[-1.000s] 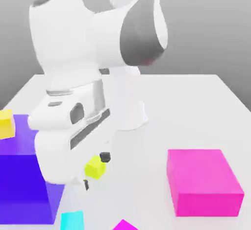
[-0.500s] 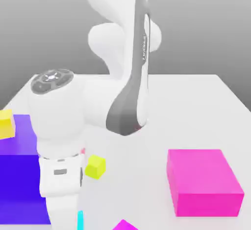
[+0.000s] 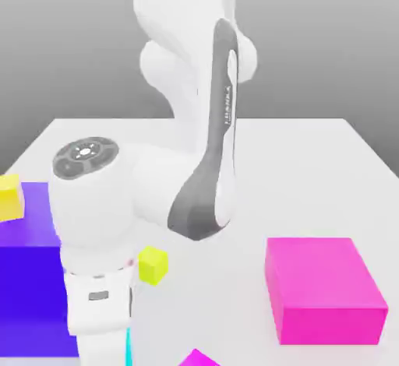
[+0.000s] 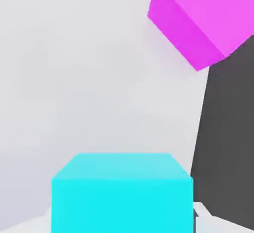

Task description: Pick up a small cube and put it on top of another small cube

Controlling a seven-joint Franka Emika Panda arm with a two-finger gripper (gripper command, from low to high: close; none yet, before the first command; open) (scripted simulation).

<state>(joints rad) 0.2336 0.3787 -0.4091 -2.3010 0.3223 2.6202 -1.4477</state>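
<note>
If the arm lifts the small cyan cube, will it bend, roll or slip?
The cyan cube looks like a solid block with sharp, straight edges, so it probably stays stiff. Its flat faces make rolling unlikely; set down, it should rest steady. The surface looks smooth and plain, so it might slip if held loosely.

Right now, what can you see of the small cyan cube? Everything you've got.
The small cyan cube is a plain, matte, evenly coloured block with sharp edges and no markings. In the hand view its top face and one side face show, square to the camera and level. It is held between the fingers, just off the white table. In the exterior view just a thin cyan strip shows beside the white arm.
</note>
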